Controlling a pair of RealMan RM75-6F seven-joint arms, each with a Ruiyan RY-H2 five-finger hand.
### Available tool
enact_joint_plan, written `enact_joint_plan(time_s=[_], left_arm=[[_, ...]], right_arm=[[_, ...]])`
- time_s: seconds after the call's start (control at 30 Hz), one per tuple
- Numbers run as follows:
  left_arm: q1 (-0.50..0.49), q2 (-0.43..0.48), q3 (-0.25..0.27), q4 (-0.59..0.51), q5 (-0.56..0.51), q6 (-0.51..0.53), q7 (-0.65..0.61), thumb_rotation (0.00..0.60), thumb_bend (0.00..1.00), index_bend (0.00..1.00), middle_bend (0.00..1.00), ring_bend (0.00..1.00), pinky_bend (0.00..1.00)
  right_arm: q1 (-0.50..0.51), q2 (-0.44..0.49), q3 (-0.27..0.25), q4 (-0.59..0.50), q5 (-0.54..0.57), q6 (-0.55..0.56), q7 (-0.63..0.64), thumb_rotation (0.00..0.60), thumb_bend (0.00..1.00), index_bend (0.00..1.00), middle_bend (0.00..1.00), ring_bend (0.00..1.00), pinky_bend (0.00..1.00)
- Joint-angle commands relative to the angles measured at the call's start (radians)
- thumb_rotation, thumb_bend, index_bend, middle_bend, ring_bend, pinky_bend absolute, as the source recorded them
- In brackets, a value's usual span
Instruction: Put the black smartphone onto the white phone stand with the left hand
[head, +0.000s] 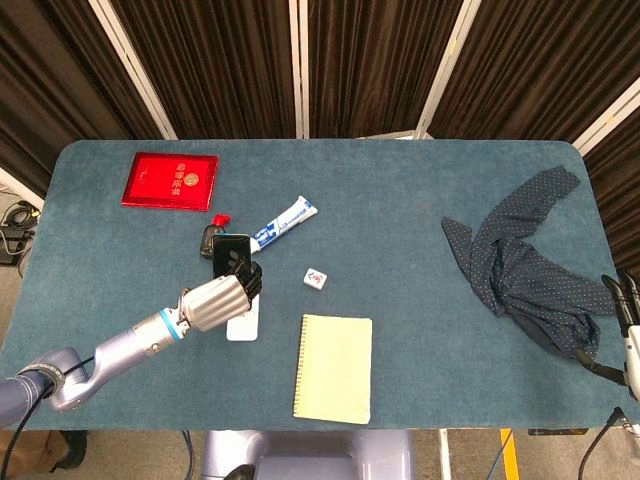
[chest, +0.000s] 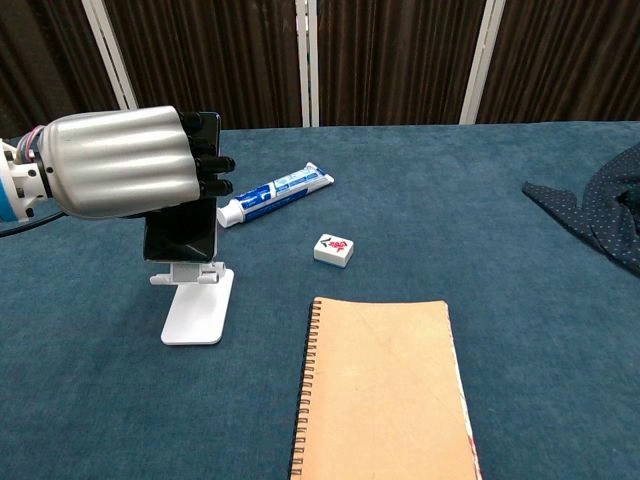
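- Up close, the chest view shows the left hand with a ribbed, silvery metal back and dark fingers curled around a flat, glossy black smartphone.
- That phone stands nearly upright against the white phone stand, a smooth plastic piece with a flat foot; its lower edge is still just above the stand's small lip.
- From above, the head view adds what the chest view hides: a small dark object with a red tip just behind the phone, and a red booklet with gold characters too small to read.
- Only the head view catches the right hand at the frame edge, beside a crumpled dotted navy cloth; its grasp cannot be told.
- A blue-and-white toothpaste tube carries print too fine to read.
- A white tile bears a red mark.
- A spiral-bound notebook with a plain tan cover lies on the blue felt bench.
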Motion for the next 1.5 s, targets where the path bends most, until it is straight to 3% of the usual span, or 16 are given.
enact_joint_plan(time_s=[0.03,0.6,0.83,1.17,1.37,1.5], left_arm=[[0.006,-0.013,0.001,0.004,0.000,0.007,0.015,0.600,0.00,0.57,0.46,0.45,0.37],[0.020,-0.042,0.010,0.013,-0.012,0.007,0.040,0.600,0.00,0.49,0.41,0.42,0.35],[0.019,-0.033,0.011,0.000,-0.018,0.000,0.034,0.600,0.00,0.27,0.20,0.20,0.28],[0.013,-0.018,0.019,-0.011,0.000,0.003,0.035,0.600,0.00,0.19,0.02,0.05,0.16],[0.015,0.009,0.014,-0.026,0.011,0.034,0.021,0.600,0.00,0.09,0.00,0.00,0.10],[0.054,0.065,-0.018,-0.086,-0.005,0.159,-0.066,0.600,0.00,0.08,0.00,0.00,0.07]], right_arm=[[-0.001,0.002,0.000,0.000,0.000,0.001,0.004,0.600,0.00,0.00,0.00,0.00,0.00],[-0.003,0.012,-0.003,-0.004,-0.002,-0.003,0.018,0.600,0.00,0.00,0.00,0.00,0.00],[-0.003,0.014,-0.003,-0.006,-0.002,-0.003,0.020,0.600,0.00,0.00,0.00,0.00,0.00],[-0.004,0.016,-0.004,-0.007,-0.003,-0.003,0.023,0.600,0.00,0.00,0.00,0.00,0.00],[-0.005,0.017,-0.005,-0.008,-0.006,-0.001,0.026,0.600,0.00,0.00,0.00,0.00,0.00],[-0.006,0.019,-0.006,-0.007,-0.008,0.001,0.031,0.600,0.00,0.00,0.00,0.00,0.00]])
